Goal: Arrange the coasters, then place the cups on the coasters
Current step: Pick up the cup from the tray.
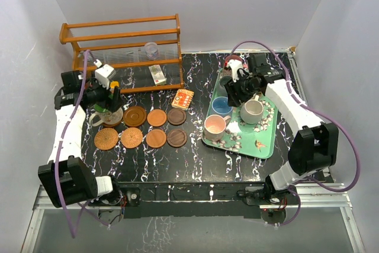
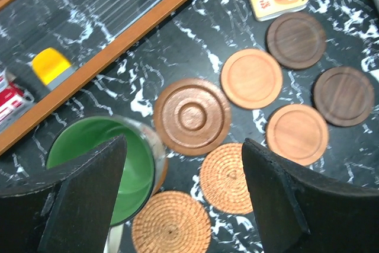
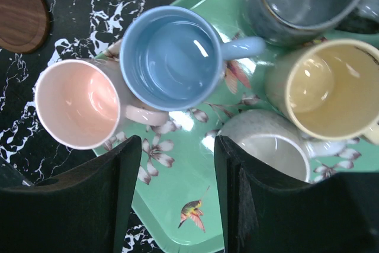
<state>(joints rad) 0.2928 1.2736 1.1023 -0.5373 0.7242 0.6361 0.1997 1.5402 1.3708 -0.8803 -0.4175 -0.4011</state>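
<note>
Under spread left fingers (image 2: 77, 205): green mug (image 2: 98, 161), ungripped, on coaster (image 2: 161, 175). Above tray (image 3: 177, 197): right fingers (image 3: 77, 205) parted, empty.

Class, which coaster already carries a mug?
The far-left coaster in the back row, under the green mug; the other seven lie bare.

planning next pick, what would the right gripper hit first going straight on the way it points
Likely the bare tray between the pink mug and off-white mug, with the blue mug just beyond; depth is unclear, so a rim could come first.
</note>
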